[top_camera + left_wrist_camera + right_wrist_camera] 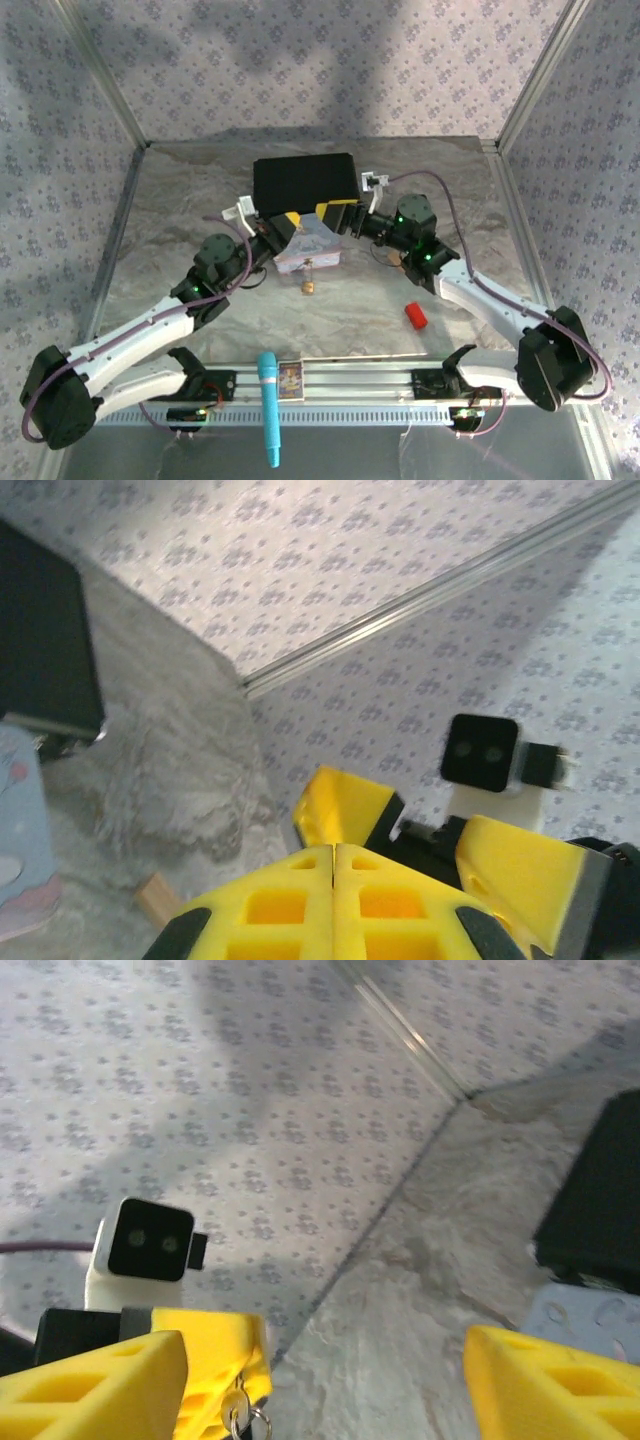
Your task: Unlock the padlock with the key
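Observation:
My left gripper (292, 222) (334, 855) is shut, its yellow fingers pressed together. In the right wrist view a small silver key (237, 1415) with a ring pokes out from between those left fingers (215, 1360). The tiny brass padlock (308, 287) sits just below the pale blue tin (310, 250). A thin line runs up from the padlock toward the grippers; I cannot tell whether it hangs or rests on the table. My right gripper (335, 215) (325, 1380) faces the left one from close by, wide open with nothing between its fingers (560, 1380).
A black box (305, 182) stands right behind both grippers. A red cylinder (415, 316) lies at the right front, and a tan wooden block (155, 895) near the tin. A blue tool (269, 405) rests across the front rail. Patterned walls close in the table.

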